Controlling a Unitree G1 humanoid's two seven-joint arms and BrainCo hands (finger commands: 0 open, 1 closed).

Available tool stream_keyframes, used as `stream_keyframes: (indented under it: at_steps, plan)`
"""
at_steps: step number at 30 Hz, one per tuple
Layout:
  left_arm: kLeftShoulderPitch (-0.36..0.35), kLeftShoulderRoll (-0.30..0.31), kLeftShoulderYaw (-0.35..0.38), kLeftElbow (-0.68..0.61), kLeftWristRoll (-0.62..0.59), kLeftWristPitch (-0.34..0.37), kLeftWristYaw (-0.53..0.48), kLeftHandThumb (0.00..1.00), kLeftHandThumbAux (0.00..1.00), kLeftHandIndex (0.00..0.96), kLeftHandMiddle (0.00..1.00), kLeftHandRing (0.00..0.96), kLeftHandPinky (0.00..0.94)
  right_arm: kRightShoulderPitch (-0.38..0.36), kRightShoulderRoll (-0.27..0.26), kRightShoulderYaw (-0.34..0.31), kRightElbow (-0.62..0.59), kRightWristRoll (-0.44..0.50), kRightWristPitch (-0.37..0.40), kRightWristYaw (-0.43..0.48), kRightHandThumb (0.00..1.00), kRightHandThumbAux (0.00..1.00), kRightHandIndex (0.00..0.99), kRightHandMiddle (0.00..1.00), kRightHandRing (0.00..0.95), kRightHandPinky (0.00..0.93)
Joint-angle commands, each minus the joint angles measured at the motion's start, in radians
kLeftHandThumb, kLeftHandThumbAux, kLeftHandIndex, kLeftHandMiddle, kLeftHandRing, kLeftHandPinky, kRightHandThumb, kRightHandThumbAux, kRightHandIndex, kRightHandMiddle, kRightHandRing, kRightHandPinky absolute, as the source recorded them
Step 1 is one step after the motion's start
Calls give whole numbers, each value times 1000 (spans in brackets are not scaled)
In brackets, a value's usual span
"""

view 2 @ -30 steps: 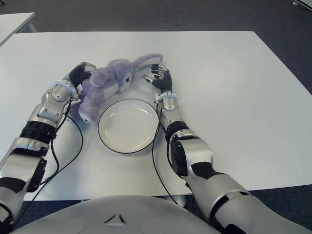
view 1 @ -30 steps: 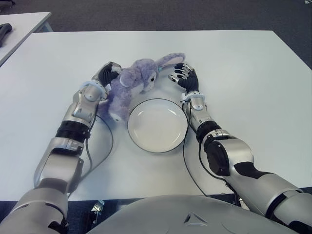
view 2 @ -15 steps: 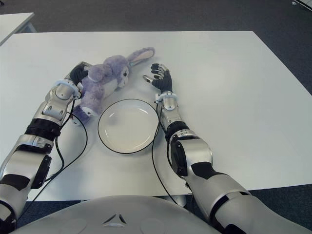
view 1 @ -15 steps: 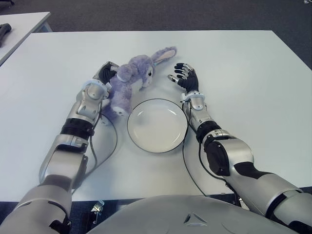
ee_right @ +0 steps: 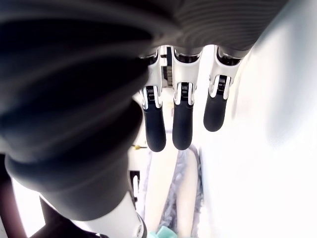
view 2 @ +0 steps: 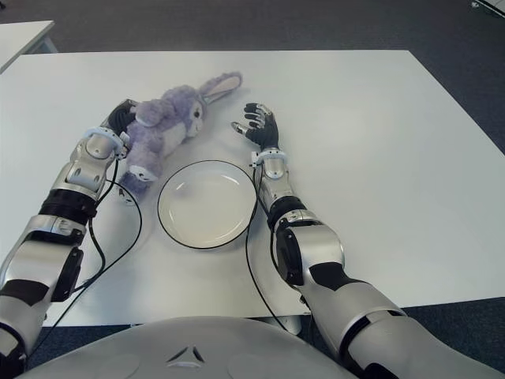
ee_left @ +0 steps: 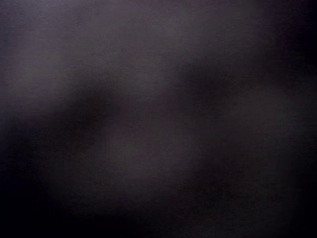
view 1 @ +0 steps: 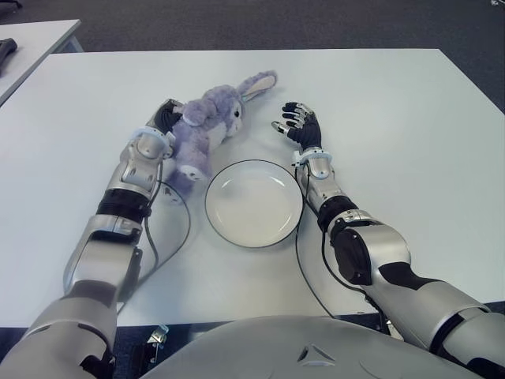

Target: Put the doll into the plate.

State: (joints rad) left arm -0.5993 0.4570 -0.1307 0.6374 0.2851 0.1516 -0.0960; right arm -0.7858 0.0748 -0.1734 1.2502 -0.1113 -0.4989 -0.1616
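Note:
A purple plush rabbit doll shows beyond the left rim of the white plate, its long ear pointing toward the table's far side. My left hand is pressed against the doll's left side, fingers closed on its body; the left wrist view is dark, covered at close range. My right hand hovers beyond the plate's far right rim with fingers spread, holding nothing. Past those fingers, the doll's ear is visible in the right wrist view, apart from the hand. Nothing lies in the plate.
A black cable loops on the white table between my left forearm and the plate. A second white table with a dark object stands at the far left. Dark floor lies beyond the far edge.
The doll has shifted left and away from my right hand, turning more upright in my left hand. Its ear, earlier beside the right fingers, now sits apart from them.

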Motion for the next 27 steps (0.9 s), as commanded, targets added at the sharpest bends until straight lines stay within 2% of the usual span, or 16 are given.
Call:
stream_keyframes:
  at_steps: [1,11,18,27]
  plan:
    - [54,14,3,61,28,108,19,965,635,763,832,848,864,208,108,-6,118,7,98,-3,184,956,284,292,278,248]
    - [-14,75,6,-53,67,203,17,957,643,761,834,849,863,205,109,-8,118,9,113,-14,149,963,298,305,289,240]
    - [7,102,14,-156,84,206,21,958,640,767,840,852,870,202,110,-11,119,11,124,-16,203,962,301,310,289,225]
    - [25,114,14,-226,101,202,16,961,637,779,850,859,870,197,113,-17,118,17,126,-14,256,956,290,305,280,217]
